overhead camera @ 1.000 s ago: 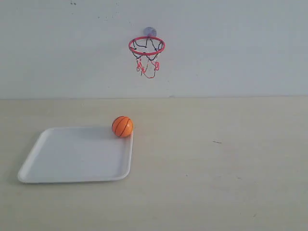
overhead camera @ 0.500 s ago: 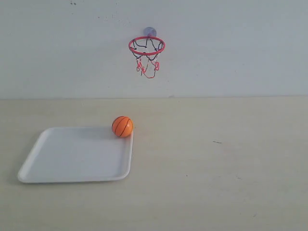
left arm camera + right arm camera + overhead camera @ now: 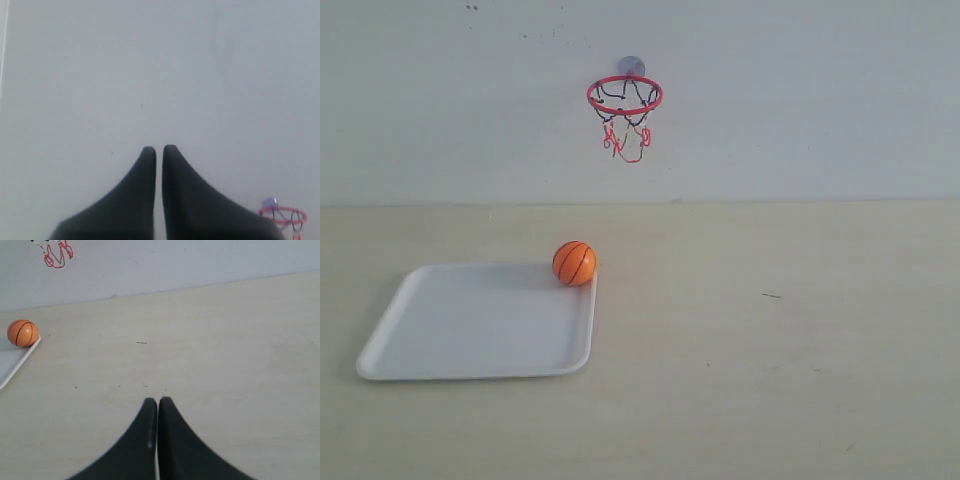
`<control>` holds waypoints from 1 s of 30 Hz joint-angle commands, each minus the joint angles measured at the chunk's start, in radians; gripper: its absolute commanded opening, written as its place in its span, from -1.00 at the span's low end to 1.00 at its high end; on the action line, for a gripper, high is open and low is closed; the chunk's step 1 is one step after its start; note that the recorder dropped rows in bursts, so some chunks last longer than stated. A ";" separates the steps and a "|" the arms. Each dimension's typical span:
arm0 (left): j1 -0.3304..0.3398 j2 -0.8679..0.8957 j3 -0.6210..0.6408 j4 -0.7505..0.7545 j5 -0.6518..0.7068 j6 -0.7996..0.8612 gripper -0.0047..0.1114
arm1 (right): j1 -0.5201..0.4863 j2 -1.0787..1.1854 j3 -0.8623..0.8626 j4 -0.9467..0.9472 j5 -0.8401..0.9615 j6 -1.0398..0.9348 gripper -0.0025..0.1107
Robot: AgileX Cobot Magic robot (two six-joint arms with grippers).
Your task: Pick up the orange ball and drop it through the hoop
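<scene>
ring of the red toy hoop (image 3: 57, 255) is cut off in the right wrist view. small orange basketball (image 3: 574, 263) sits on the white tray (image 3: 470, 330), far corner. black left gripper (image 3: 159, 150) faces the wall (image 3: 150, 75), right gripper (image 3: 157, 402) faces the table (image 3: 225, 365), both pinched shut

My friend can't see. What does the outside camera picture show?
An orange ball sits at the far right corner of a white tray on a pale table. A small red-ringed hoop hangs on the wall above.

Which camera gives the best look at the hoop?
The exterior view: the hoop shows whole, ring, net and mount. The left wrist view catches mostly its ring at the edge; the right wrist view, only net strings.
</scene>
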 commanded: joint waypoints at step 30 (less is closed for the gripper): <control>-0.157 1.259 -0.763 0.843 0.362 -0.981 -0.85 | 0.003 -0.004 -0.001 -0.003 -0.011 0.000 -0.96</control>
